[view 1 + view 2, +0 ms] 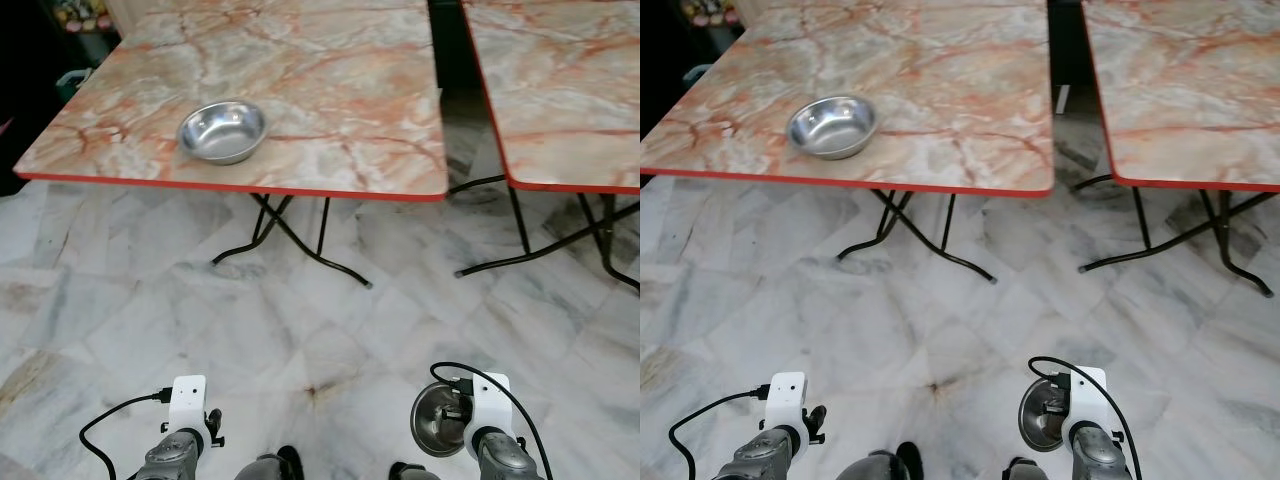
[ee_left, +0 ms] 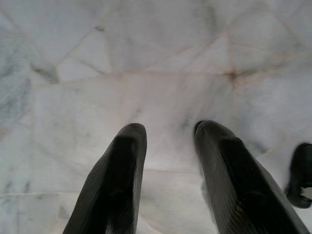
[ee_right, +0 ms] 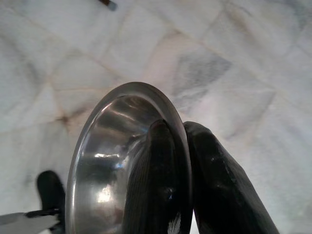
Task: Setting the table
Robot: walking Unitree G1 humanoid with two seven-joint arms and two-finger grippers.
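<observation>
Pinching steel bowl (image 3: 112, 161) rim, right gripper (image 3: 183, 141), left gripper (image 2: 168, 134) parted, holding nothing.

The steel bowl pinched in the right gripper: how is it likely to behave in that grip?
The steel bowl looks thin and polished, so probably light, rigid and slippery. The right gripper pinches only its rim, so it may pivot or slip. It would likely survive a drop onto the marble floor, perhaps dented.

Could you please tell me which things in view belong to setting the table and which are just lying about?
Part of the job:
- bowl on the left table
- second bowl, rim pinched by the right gripper, well above the floor
- left gripper, open, holding nothing

Just lying about:
- right table, bare
- items in the dark far-left corner, too small to identify
</observation>
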